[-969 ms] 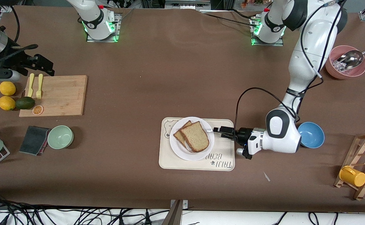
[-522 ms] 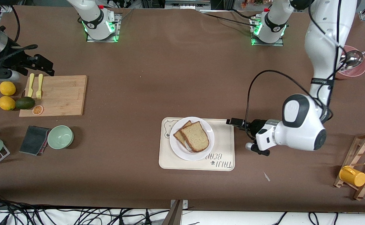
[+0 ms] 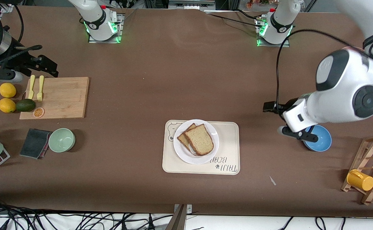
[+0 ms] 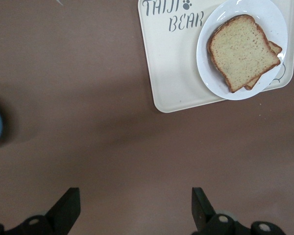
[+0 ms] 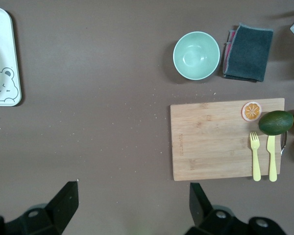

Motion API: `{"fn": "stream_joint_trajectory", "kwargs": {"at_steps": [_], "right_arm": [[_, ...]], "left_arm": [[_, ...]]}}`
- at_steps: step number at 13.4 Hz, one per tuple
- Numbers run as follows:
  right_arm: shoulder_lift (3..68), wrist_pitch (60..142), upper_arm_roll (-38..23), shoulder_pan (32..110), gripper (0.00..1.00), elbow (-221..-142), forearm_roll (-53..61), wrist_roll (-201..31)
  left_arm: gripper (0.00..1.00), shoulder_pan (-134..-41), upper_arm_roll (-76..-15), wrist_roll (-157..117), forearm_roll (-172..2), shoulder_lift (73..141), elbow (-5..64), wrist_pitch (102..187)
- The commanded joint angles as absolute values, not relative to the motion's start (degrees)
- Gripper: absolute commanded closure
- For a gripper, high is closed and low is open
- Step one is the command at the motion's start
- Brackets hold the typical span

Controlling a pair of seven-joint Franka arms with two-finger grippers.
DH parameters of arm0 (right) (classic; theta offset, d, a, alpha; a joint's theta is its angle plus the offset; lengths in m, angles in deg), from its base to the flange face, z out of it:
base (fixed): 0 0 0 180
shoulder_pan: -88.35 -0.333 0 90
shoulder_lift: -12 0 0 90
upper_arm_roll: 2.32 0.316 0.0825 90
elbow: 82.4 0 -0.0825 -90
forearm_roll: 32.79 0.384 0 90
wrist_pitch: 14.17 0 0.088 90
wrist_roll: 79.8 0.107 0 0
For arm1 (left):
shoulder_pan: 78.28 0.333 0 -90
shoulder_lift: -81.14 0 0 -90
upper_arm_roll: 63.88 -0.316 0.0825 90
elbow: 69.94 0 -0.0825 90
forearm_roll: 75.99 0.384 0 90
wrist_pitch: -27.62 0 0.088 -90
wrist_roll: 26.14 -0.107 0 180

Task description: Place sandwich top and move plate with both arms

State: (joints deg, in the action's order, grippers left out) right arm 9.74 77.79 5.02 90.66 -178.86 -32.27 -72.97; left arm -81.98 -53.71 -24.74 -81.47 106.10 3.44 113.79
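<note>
Front view: the sandwich top (image 3: 200,139) lies on the plate (image 3: 179,150), over another slice, and the plate sits on the tray (image 3: 228,150). My left tool (image 3: 267,106) hangs empty over bare tabletop (image 3: 180,80), at about 2 o'clock from the plate. My right tool (image 3: 47,66) waits over the board's (image 3: 65,97) 10 o'clock corner.

Left wrist view: my fingers (image 4: 68,208) stand wide, holding nothing.

Right wrist view: fingers (image 5: 66,198) spread wide, the board, fork, knife and green bowl (image 5: 196,55) below
</note>
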Motion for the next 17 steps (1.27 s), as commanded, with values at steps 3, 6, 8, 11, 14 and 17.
{"fn": "stream_joint_trajectory", "kwargs": {"at_steps": [3,6,8,11,14,17], "right_arm": [[9.1,76.54,5.06,90.46,0.0,-177.94,-32.7,-72.07],[9.1,76.54,5.06,90.46,0.0,-178.38,-32.78,-72.42],[9.1,76.62,4.97,90.46,0.0,-178.29,-32.79,-72.51],[9.19,76.8,5.06,90.46,0.0,-178.11,-32.87,-72.15],[9.19,76.8,4.97,90.46,0.0,-177.94,-32.87,-72.07],[9.19,76.71,5.06,90.46,0.0,-177.94,-32.87,-72.07]], "left_arm": [[0.0,-85.48,-52.46,-16.39,-69.41,95.66,5.9,107.89],[0.0,-83.39,-55.08,-16.73,-73.24,83.04,22.43,124.03],[0.0,-81.97,-55.36,-17.09,-74.76,76.67,33.04,132.2],[0.0,-77.94,-54.23,-17.0,-74.85,76.75,32.36,130.46],[0.0,-77.22,-53.42,-16.91,-74.93,76.75,32.01,125.28],[0.0,-77.23,-54.73,-16.91,-79.82,79.02,28.59,122.72]]}}
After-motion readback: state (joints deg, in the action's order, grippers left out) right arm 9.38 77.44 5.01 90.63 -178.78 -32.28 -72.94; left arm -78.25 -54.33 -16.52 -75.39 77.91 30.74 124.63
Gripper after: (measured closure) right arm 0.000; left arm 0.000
